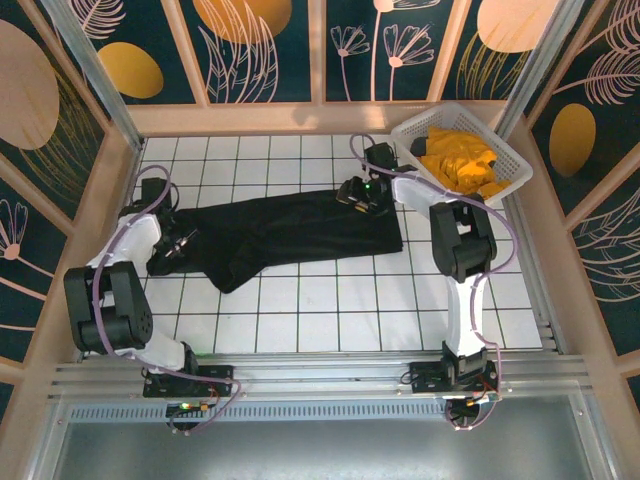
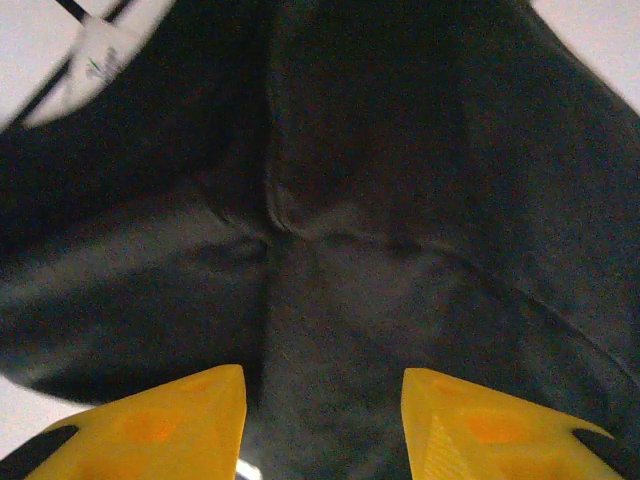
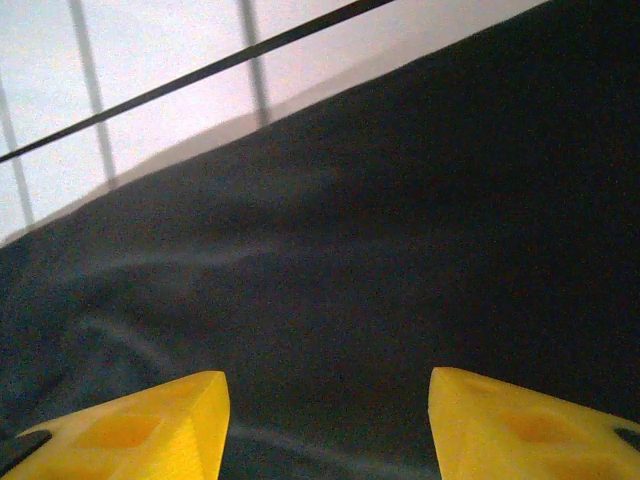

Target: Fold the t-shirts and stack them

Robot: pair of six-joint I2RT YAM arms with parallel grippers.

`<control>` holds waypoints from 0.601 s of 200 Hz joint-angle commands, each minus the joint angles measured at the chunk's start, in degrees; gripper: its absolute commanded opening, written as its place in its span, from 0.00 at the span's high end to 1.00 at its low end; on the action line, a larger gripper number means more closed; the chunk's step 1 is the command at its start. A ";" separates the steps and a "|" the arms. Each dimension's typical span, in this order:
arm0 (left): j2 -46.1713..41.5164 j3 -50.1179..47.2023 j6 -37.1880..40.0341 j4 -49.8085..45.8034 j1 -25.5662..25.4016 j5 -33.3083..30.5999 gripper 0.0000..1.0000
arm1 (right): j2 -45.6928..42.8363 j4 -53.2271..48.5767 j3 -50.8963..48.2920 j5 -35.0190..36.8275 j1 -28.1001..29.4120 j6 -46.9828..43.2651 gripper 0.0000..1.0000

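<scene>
A large black t-shirt (image 1: 300, 235) lies spread lengthwise across the white tiled table, its cloth wrinkled at the left end. My left gripper (image 1: 180, 245) sits at that left end. In the left wrist view it (image 2: 322, 372) stands open just over creased black cloth (image 2: 380, 200), nothing pinched. My right gripper (image 1: 360, 195) hovers at the shirt's far right edge. Its yellow fingers are apart, so it (image 3: 327, 375) is open above smooth black fabric (image 3: 400, 220). Orange-yellow t-shirts (image 1: 462, 160) lie crumpled in the basket.
The white lattice basket (image 1: 500, 142) stands at the back right corner, tilted against the wall. Wooden frame walls close in the table on three sides. Bare tiles (image 1: 330, 310) lie between the shirt and the metal rail at the near edge.
</scene>
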 commanded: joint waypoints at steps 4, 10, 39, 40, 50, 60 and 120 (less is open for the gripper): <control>2.34 -0.43 4.95 2.66 1.72 1.20 0.57 | 3.27 -4.76 3.03 1.29 -1.11 0.45 0.44; 2.70 -0.50 5.44 3.15 1.81 1.58 0.58 | 3.46 -4.79 3.08 1.34 -1.13 0.44 0.44; 4.69 -1.85 5.70 3.96 1.81 2.80 0.62 | 3.86 -5.00 2.48 1.60 -1.15 0.87 0.44; 4.69 -1.93 5.66 4.04 1.81 2.80 0.62 | 3.86 -4.98 2.45 1.62 -1.15 0.96 0.44; 4.70 -2.19 5.37 4.25 1.79 2.68 0.63 | 3.87 -4.94 2.17 1.65 -1.13 1.14 0.44; 4.29 -4.31 5.26 4.95 1.81 2.79 0.63 | 3.87 -4.88 1.93 1.60 -1.11 1.23 0.44; 5.17 -5.19 5.43 6.42 1.77 1.08 0.77 | 4.19 -5.15 2.06 2.02 -0.99 1.32 0.44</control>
